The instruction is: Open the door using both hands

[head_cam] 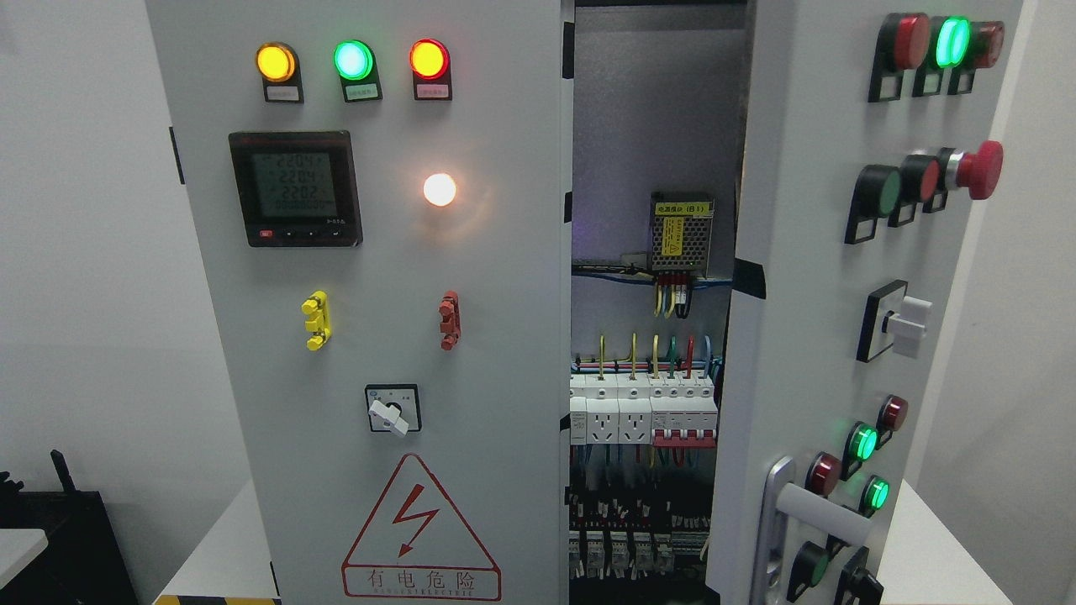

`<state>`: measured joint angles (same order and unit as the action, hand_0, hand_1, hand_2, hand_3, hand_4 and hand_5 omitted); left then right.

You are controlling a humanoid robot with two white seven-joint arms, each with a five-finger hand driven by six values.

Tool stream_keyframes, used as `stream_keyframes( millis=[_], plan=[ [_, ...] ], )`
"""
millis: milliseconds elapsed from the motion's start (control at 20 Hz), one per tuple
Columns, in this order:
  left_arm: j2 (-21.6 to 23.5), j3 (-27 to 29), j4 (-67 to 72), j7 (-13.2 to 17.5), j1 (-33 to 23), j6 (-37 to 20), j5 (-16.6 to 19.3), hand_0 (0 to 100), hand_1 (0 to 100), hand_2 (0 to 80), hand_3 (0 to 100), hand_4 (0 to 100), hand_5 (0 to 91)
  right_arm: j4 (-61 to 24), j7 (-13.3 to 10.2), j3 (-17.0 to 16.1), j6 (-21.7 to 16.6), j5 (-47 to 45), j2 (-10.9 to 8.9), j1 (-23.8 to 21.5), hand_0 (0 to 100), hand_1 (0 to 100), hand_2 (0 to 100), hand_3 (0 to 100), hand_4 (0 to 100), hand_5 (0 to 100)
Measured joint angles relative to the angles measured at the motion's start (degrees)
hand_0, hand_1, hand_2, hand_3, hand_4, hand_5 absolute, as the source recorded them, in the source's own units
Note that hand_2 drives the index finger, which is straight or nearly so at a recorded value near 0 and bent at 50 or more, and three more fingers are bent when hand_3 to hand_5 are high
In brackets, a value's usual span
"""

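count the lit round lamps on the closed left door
4: yellow lamp, green lamp and red lamp in the top row, white lamp below, right of the meter.

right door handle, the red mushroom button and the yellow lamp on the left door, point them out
right door handle point(777, 529), head view, on its silver lever
red mushroom button point(985, 169), head view, on its red cap
yellow lamp point(276, 62), head view, on its lit lens

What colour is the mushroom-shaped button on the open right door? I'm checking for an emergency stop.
Red: the mushroom button shows clearly in the head view.
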<state>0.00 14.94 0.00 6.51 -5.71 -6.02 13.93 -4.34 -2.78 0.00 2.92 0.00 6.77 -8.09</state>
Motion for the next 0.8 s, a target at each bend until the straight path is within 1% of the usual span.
stream_keyframes(
  millis=[250,701,801],
  plan=[
    [0.00,0.00,0.01,0.00,0.17,0.00,0.01,0,0,0.0,0,3,0.0,-0.02,0.00,0.00,0.00,0.00,0.00,0.00,0,0,0,0,0,0],
    [-0.81,-0.06,0.01,0.04,3.88,0.08,0.03,0,0,0.0,0,3,0.0,0.00,0.00,0.00,0.00,0.00,0.00,0.01,0,0,0,0,0,0],
    [-1.05,-0.17,0.01,0.05,3.89,0.34,0.02,0,0,0.0,0,3,0.0,0.00,0.00,0.00,0.00,0.00,0.00,0.00,0,0,0,0,0,0]
  ],
)
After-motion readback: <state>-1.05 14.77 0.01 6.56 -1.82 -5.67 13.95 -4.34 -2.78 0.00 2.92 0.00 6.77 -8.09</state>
